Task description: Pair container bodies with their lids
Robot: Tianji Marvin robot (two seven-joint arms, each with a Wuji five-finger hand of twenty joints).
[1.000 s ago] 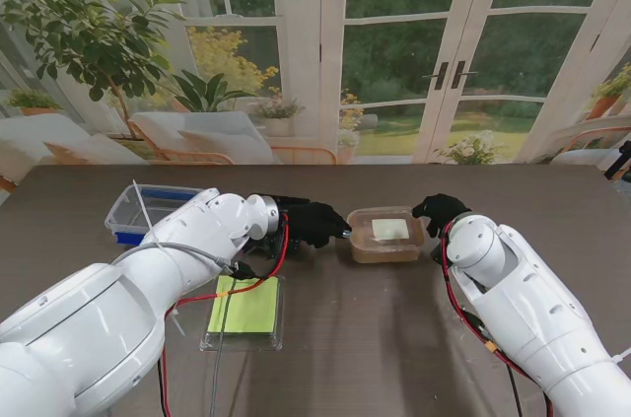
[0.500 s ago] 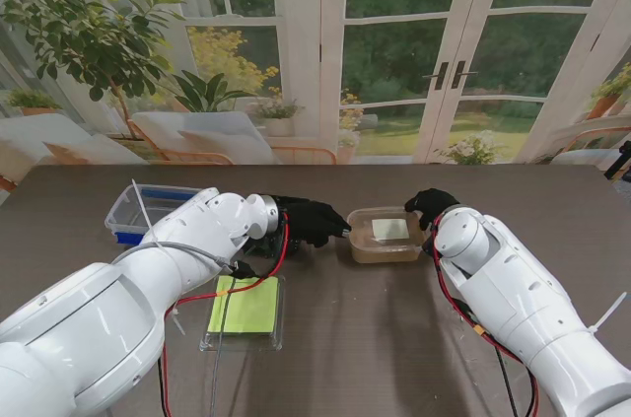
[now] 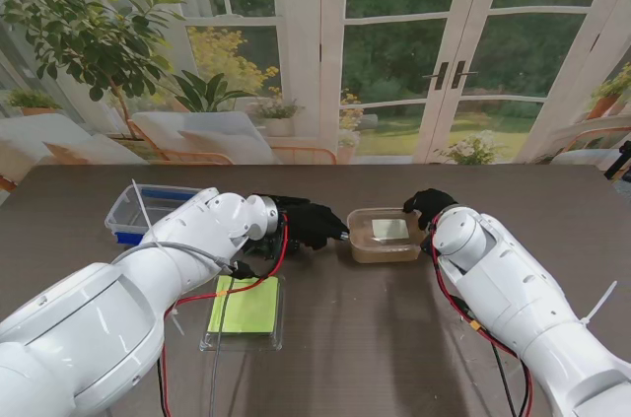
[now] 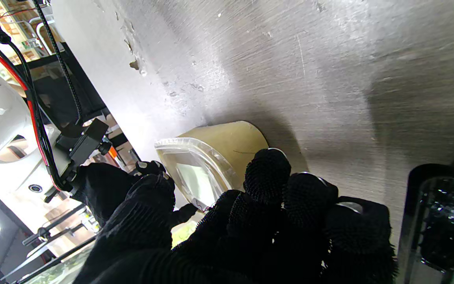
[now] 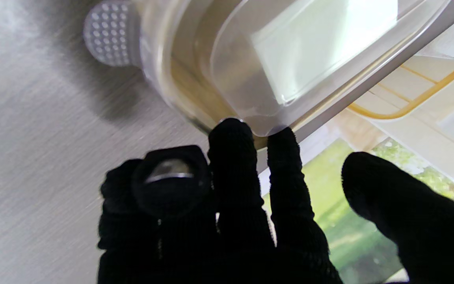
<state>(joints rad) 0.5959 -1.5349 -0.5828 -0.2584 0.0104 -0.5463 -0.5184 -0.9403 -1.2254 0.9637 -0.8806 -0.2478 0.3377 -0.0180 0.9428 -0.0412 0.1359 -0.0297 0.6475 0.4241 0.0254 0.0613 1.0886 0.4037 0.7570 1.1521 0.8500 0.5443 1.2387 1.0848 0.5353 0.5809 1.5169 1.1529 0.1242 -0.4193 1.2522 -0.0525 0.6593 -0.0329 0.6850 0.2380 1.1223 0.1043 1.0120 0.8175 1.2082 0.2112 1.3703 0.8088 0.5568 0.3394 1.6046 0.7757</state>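
Note:
A tan container (image 3: 385, 245) with a clear lid (image 3: 388, 229) on it stands mid-table. My left hand (image 3: 314, 222) is at its left end: the fingertips are beside the tan wall (image 4: 227, 146), and the hand does not pinch that end. My right hand (image 3: 428, 206) is at the far right corner. Two of its fingertips (image 5: 231, 132) touch the lid's rim (image 5: 266, 126), the thumb stands apart, and nothing is gripped. A yellow-green lid (image 3: 246, 309) lies nearer to me on the left. A blue-bottomed clear tub (image 3: 146, 210) sits far left without a lid.
The clear lid has a dotted pull tab (image 5: 110, 33) at one corner. Red and black cables (image 3: 258, 274) hang from my left forearm over the yellow-green lid. The table's far edge (image 3: 325, 167) runs in front of windows.
My right hand has moved left and slightly farther from me, reaching the container's far right corner. The left hand and the container have stayed put.

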